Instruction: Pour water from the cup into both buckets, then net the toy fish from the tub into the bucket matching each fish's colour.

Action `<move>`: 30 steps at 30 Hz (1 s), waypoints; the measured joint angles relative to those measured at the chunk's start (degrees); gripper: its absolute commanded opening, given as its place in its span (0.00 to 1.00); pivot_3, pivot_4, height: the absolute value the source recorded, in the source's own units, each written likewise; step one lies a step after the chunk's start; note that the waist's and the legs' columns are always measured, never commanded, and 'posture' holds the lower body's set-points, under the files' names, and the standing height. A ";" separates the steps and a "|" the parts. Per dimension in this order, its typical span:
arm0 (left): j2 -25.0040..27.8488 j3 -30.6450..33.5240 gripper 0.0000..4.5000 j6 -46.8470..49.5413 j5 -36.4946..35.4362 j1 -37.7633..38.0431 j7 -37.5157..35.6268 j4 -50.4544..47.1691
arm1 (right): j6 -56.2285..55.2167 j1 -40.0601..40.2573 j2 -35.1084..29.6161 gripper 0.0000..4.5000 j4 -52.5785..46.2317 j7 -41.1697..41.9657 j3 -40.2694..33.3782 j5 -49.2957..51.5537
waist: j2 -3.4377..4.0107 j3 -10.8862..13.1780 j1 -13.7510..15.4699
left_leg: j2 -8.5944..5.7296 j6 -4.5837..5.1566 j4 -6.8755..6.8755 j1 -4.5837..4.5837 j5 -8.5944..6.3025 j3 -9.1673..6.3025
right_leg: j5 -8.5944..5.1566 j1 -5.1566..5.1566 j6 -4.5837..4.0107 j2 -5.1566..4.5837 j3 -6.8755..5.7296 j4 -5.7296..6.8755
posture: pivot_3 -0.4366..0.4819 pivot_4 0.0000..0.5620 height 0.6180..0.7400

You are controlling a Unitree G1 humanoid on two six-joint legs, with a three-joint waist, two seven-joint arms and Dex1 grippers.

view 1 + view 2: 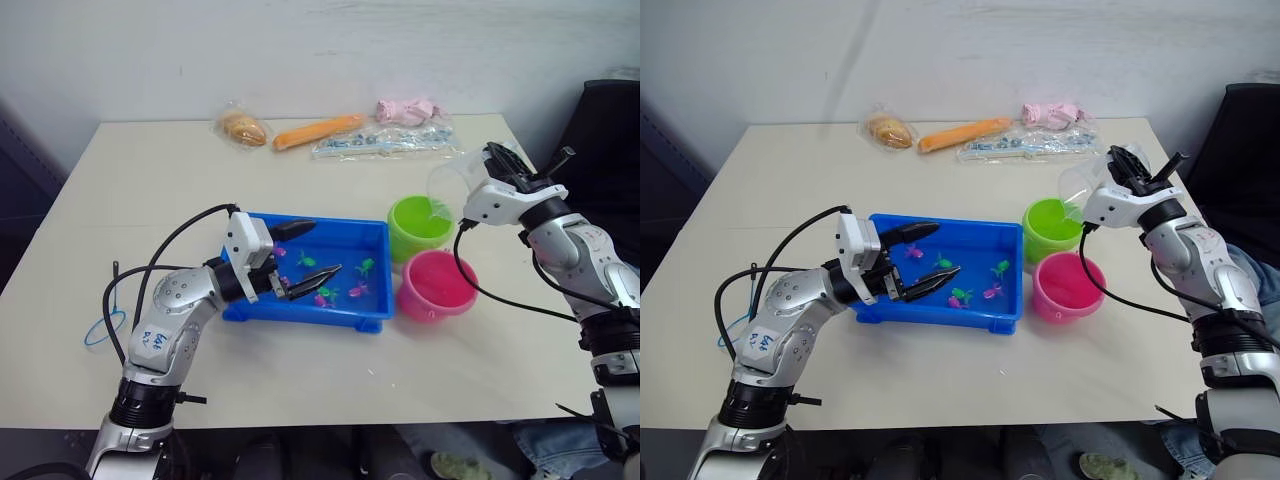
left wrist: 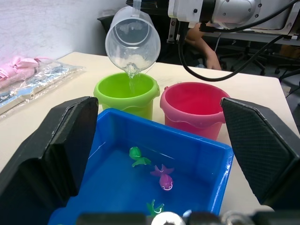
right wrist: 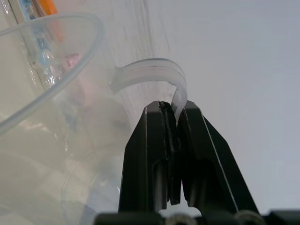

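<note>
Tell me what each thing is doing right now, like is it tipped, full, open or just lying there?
Cup: tipped, pouring water into the green bucket.
Green bucket: upright, taking water.
Pink bucket: upright beside it, no water seen.
Tub: flat, fish inside.
Toy fish: lying in the tub.
Net: lying on the table.
Right hand: shut on the cup's handle.
Left hand: open, over the tub.

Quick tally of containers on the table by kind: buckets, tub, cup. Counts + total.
Buckets: 2 (green bucket, pink bucket)
Tub: 1 (blue tub)
Cup: 1 (clear cup, tipped over the green bucket)
Total: 4
</note>
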 measured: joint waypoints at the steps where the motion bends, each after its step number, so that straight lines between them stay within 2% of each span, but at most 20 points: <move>1: 0.00 0.00 1.00 0.00 0.00 0.00 -0.01 0.00 | -0.09 0.00 0.00 0.01 0.00 -0.39 0.01 -0.20 | 0.00 0.00 -0.02 | 0.00 0.00 0.00 0.00 0.00 0.00 | 0.00 0.00 0.00 0.00 0.00 0.00 | 0.48 0.27 1.00; 10: 0.06 0.00 1.00 0.00 0.00 -0.01 -0.04 0.00 | -0.42 0.01 0.00 0.01 -0.10 -2.44 1.16 -1.96 | 0.00 0.00 -0.77 | 0.01 0.00 0.00 0.00 0.00 0.00 | 0.00 0.00 0.00 0.00 0.00 0.00 | 0.48 0.27 1.00; 15: 0.05 0.01 1.00 0.00 0.00 -0.01 -0.03 0.00 | 0.25 0.04 0.59 0.01 -0.12 -1.96 0.67 0.23 | -0.01 0.01 -0.82 | 0.02 0.00 0.00 0.00 0.00 0.00 | 0.00 0.00 0.00 0.00 -0.01 0.01 | 0.48 0.27 1.00; 18: 0.03 0.01 1.00 -0.01 0.00 -0.01 -0.06 0.01 | 2.39 1.39 4.49 0.01 -0.80 2.62 -3.63 10.52 | -0.06 0.04 -0.80 | 0.03 0.00 0.00 0.00 0.00 -0.01 | 0.00 0.01 0.00 0.03 -0.01 0.02 | 0.48 0.27 1.00; 24: 0.03 0.05 1.00 -0.01 -0.01 -0.09 -0.37 0.10 | 8.45 4.84 7.81 0.01 -6.20 11.60 -10.06 26.60 | -0.07 0.04 -0.74 | 0.05 0.00 0.00 -0.01 0.00 -0.02 | 0.01 0.01 0.01 -0.02 0.00 0.03 | 0.48 0.27 1.00; 30: 0.07 0.05 1.00 -0.01 -0.32 -1.22 -1.98 0.43 | 27.85 8.75 12.53 0.01 -17.51 15.65 -22.98 48.18 | -0.06 0.04 -0.13 | 0.06 0.01 0.00 -0.05 -0.01 -0.08 | 0.01 0.01 0.01 -0.04 -0.03 0.03 | 0.48 0.27 1.00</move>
